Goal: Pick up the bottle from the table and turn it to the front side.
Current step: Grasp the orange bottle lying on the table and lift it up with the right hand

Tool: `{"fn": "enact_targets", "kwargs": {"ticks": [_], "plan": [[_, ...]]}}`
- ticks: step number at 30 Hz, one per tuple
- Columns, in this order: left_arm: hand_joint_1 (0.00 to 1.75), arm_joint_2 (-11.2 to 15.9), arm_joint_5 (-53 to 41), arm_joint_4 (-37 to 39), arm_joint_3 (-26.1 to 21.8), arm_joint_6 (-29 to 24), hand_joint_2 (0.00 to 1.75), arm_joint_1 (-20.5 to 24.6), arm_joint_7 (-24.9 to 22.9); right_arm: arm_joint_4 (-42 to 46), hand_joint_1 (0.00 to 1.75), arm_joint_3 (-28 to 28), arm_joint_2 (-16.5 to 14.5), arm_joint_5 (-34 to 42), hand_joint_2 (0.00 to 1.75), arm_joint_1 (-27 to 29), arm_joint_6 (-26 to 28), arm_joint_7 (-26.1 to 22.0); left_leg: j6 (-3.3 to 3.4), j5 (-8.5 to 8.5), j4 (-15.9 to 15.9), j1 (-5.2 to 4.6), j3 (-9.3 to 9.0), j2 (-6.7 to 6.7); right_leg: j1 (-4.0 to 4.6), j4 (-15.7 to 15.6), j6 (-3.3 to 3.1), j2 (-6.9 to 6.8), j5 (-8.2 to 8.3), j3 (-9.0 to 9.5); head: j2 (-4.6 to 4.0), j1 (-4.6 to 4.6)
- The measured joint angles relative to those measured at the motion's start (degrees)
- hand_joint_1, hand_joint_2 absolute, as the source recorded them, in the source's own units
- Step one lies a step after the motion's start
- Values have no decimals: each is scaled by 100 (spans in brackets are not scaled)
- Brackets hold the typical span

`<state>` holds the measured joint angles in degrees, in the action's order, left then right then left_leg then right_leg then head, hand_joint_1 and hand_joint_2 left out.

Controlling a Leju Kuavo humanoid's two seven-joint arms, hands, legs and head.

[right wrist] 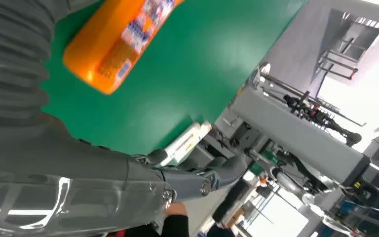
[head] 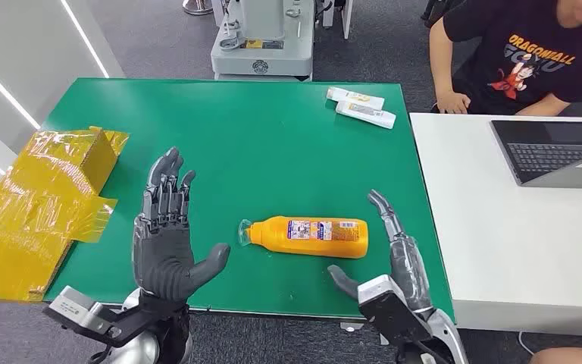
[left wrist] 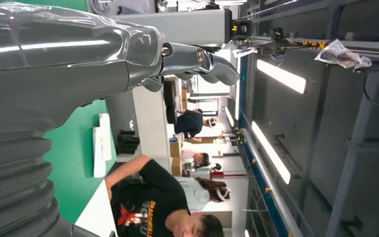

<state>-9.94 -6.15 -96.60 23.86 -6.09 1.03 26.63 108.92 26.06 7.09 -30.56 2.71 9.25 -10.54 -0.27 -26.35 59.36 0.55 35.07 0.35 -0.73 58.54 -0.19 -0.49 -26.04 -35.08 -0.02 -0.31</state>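
An orange bottle [head: 312,236] with a clear cap and a printed label lies on its side on the green table [head: 258,136], near the front edge, cap pointing left. My left hand [head: 168,231] is raised to the left of the bottle, fingers up, thumb apart, holding nothing. My right hand [head: 390,254] stands just right of the bottle's base, fingers extended and thumb apart, not touching it. In the right wrist view the bottle [right wrist: 116,42] lies beyond my right hand [right wrist: 79,187]. The left wrist view has my left hand [left wrist: 69,59] before the room.
A yellow open carton [head: 38,205] sits at the table's left edge. Two white tubes [head: 360,106] lie at the far right corner. A white desk [head: 500,220] with a laptop [head: 561,152] adjoins on the right, where a person in a black shirt [head: 530,53] sits.
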Motion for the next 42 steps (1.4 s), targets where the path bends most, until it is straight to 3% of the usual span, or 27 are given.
{"fn": "enact_targets", "kwargs": {"ticks": [2, 8, 12, 15, 18, 23, 28, 33, 37, 42], "plan": [[0, 2, 22, 0, 0, 39, 175, 2, 13, -22, 0, -47, 201, 52, 175, -107, -282, 39, 1, 0, 2, -1, -1, 0, -1, -1, 1, 1, 1, 0, 0, -1], [0, 43, 108, 1, -1, 148, 175, 16, 69, -287, 0, -440, 1492, 463, 175, -799, -1536, -25, 6, 2, 8, -6, 1, -3, -6, -3, 8, -4, 6, 3, 0, 1], [0, 83, 165, 1, -1, 139, 175, 43, 99, -504, 0, -499, 2096, 685, 175, -1283, -2106, -129, 8, 0, 8, -7, 4, 2, -6, 0, 9, 2, 8, 1, 0, -2], [0, 130, 249, 4, 0, 63, 175, 101, 160, -951, 0, -326, 2477, 1062, 175, -2138, -2787, -249, 8, 2, 7, -6, 5, 9, -6, 3, 9, 9, 11, -1, 0, -4], [0, 180, 306, 5, 0, -33, 175, 143, 187, -1668, 0, 143, 2698, 1457, 175, -3375, -3430, -389, 13, 11, 8, -7, 3, 12, -6, 7, 6, 12, 18, -3, 0, -4], [0, 263, 366, 7, 1, -155, 175, 184, 219, -2818, 0, 1294, 2755, 2101, 175, -5303, -4053, -485, 13, 25, 9, 0, 9, -8, -2, 9, 1, -10, 24, -6, 0, -4], [0, 320, 368, 7, 1, -243, 175, 174, 234, -3757, 0, 2391, 2433, 2518, 175, -6489, -4169, -601, 11, 25, 6, 1, 11, -3, 1, 11, 1, -2, 24, -8, 0, -3], [0, 332, 353, 5, 1, -261, 175, 168, 235, -4031, 0, 2670, 2273, 2588, 175, -6735, -4157, -631, 11, 25, 6, 1, 10, -1, 1, 10, 1, 1, 23, -9, 0, -2], [0, 353, 320, 5, 1, -311, 175, 122, 235, -4964, 0, 3387, 1631, 2742, 175, -7029, -3879, -784, 11, 26, 6, 1, 12, -12, 1, 8, 1, -13, 22, -8, 0, -2], [0, 370, 317, 5, 1, -352, 175, 126, 235, -5348, 0, 3720, 1337, 2650, 175, -6864, -3703, -882, 11, 25, 7, 1, 11, -12, 2, 3, 1, -13, 23, -8, 0, -2]]}}
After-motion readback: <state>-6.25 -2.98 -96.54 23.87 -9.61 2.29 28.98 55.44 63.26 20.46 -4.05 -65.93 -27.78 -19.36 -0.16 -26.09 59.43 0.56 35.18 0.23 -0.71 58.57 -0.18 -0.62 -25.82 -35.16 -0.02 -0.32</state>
